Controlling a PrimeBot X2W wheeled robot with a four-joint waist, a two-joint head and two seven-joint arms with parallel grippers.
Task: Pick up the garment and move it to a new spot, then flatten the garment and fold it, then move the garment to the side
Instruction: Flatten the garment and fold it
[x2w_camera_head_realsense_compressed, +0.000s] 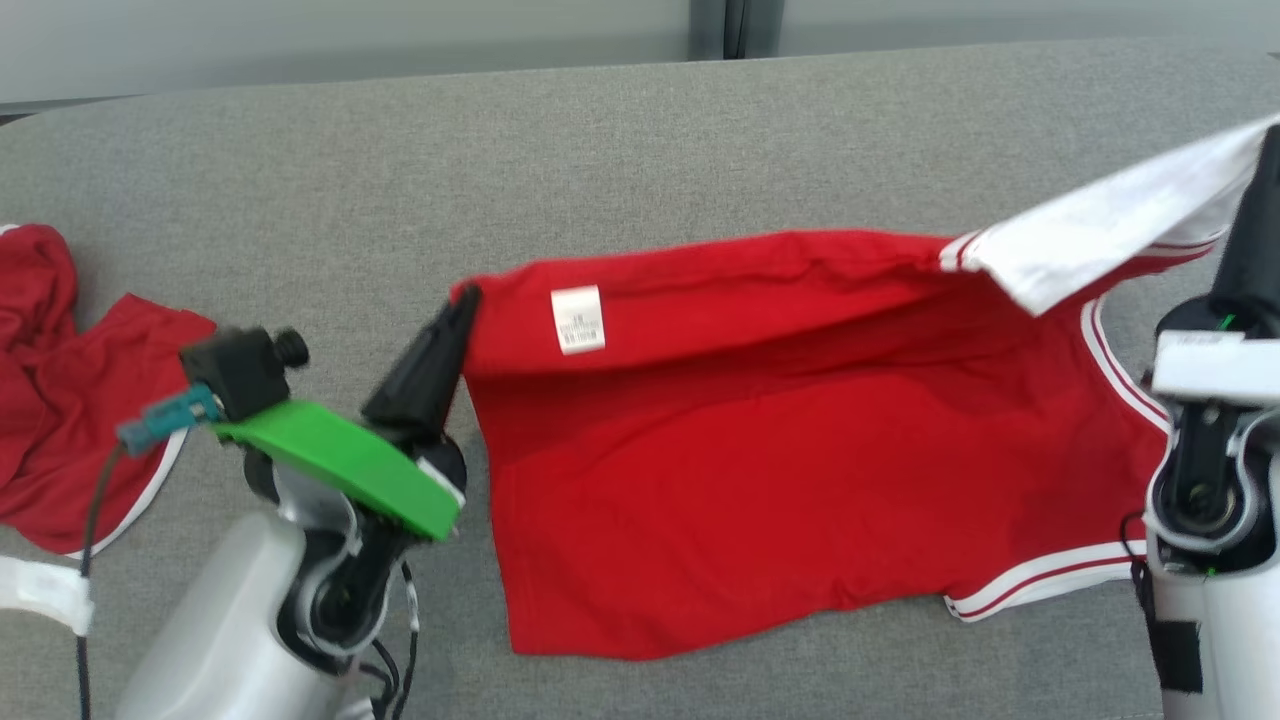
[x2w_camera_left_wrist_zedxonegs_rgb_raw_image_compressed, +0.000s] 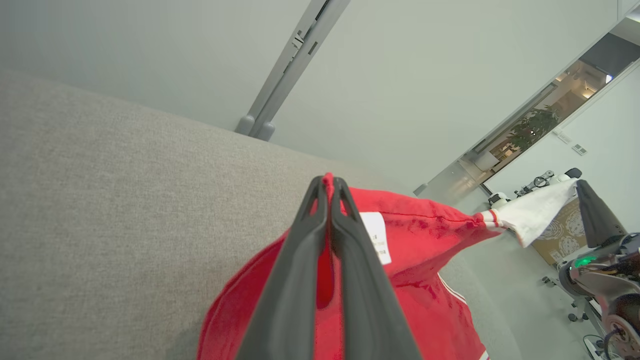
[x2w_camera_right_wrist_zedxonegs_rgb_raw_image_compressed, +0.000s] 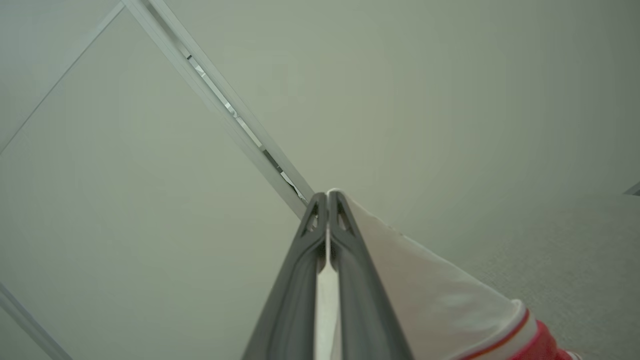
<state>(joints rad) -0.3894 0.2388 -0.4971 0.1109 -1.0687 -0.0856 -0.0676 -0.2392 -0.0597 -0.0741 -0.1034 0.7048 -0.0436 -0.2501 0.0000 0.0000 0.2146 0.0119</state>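
A red garment (x2w_camera_head_realsense_compressed: 780, 440) with white sleeves and white stripe trim lies spread across the grey surface, its far edge lifted. My left gripper (x2w_camera_head_realsense_compressed: 462, 298) is shut on the red hem corner beside a white care label (x2w_camera_head_realsense_compressed: 577, 320); the left wrist view shows the pinched red cloth (x2w_camera_left_wrist_zedxonegs_rgb_raw_image_compressed: 327, 182) between the closed fingers. My right gripper (x2w_camera_head_realsense_compressed: 1262, 150) is shut on the tip of the white sleeve (x2w_camera_head_realsense_compressed: 1110, 230), held up at the right; the right wrist view has the white sleeve (x2w_camera_right_wrist_zedxonegs_rgb_raw_image_compressed: 425, 290) trailing from my shut right gripper (x2w_camera_right_wrist_zedxonegs_rgb_raw_image_compressed: 327, 196).
A second red garment (x2w_camera_head_realsense_compressed: 60, 380) with white trim lies crumpled at the left edge of the grey cushioned surface (x2w_camera_head_realsense_compressed: 640, 150). A pale wall with a vertical metal strip (x2w_camera_head_realsense_compressed: 725, 28) stands behind it. Bare grey surface lies beyond the garment's far edge.
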